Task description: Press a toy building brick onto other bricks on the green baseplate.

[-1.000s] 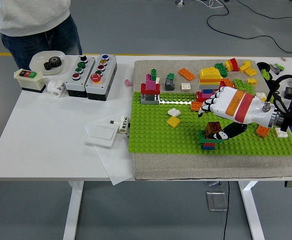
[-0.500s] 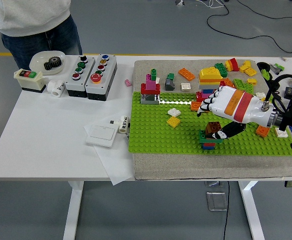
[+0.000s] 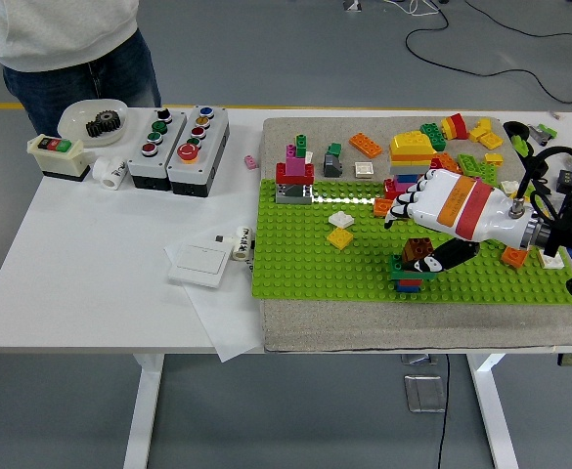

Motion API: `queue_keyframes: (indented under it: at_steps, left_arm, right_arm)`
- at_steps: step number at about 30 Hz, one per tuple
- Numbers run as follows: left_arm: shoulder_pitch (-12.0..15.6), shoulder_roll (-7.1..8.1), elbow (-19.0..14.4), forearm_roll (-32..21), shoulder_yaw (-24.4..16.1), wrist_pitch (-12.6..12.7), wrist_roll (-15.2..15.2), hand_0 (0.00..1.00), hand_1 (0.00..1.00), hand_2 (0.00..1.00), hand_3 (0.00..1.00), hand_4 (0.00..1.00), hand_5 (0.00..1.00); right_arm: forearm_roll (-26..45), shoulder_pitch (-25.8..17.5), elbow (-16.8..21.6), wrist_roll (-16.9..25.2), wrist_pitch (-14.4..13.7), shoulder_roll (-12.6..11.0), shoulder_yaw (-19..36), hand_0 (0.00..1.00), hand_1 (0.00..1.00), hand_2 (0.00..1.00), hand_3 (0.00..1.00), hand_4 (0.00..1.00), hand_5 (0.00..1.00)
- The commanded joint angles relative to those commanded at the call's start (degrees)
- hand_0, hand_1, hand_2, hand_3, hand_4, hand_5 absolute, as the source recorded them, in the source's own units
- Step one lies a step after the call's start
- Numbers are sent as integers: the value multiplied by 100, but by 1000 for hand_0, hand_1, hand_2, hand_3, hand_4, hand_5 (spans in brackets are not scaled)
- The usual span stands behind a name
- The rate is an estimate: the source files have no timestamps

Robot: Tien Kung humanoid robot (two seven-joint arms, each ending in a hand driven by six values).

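Sitting atop a small green, blue and red stack [image 3: 410, 275] on the green baseplate [image 3: 305, 256], your brown brick [image 3: 418, 249] lies with its long axis roughly left-right, slightly tilted. You have loose yellow and white bricks [image 3: 340, 230] to its left and a brick pile [image 3: 413, 151] behind. Your right hand [image 3: 449, 217] hovers palm-down, fingers spread, thumb touching the brick.

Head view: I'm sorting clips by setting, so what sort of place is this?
Probably a robotics lab or test room: a white table holds push-button control boxes and a green baseplate with toy bricks, cables trail over a grey floor, and the robot's right hand works there.
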Motion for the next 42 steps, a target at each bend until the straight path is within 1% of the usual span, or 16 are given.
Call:
queue_keyframes:
  at_steps: [29, 31, 36, 40, 42]
  left_arm:
    - [-12, 5, -4, 16, 3, -10, 0, 456, 572, 724, 767, 794, 811]
    - [-16, 4, -4, 10, 7, -9, -3, 456, 572, 724, 767, 794, 811]
    - [-27, 5, -4, 12, 5, -9, -7, 457, 572, 724, 766, 794, 811]
    - [-30, 3, -4, 22, -2, -10, -2, 456, 573, 724, 766, 794, 811]
    - [-30, 2, -4, 28, -5, -11, 0, 456, 573, 724, 766, 794, 811]
  right_arm:
    - [-20, 19, 3, -4, -27, 34, 26, 345, 471, 633, 639, 873, 543]
    - [-45, -3, 63, -8, -20, 1, 39, 345, 471, 633, 639, 873, 543]
    - [25, -39, 354, -10, -40, -115, 72, 345, 470, 634, 638, 872, 544]
    - [79, -74, 572, -17, -53, -165, 98, 344, 470, 634, 639, 874, 543]
    - [80, -89, 618, -18, -55, -176, 115, 344, 470, 634, 639, 874, 543]
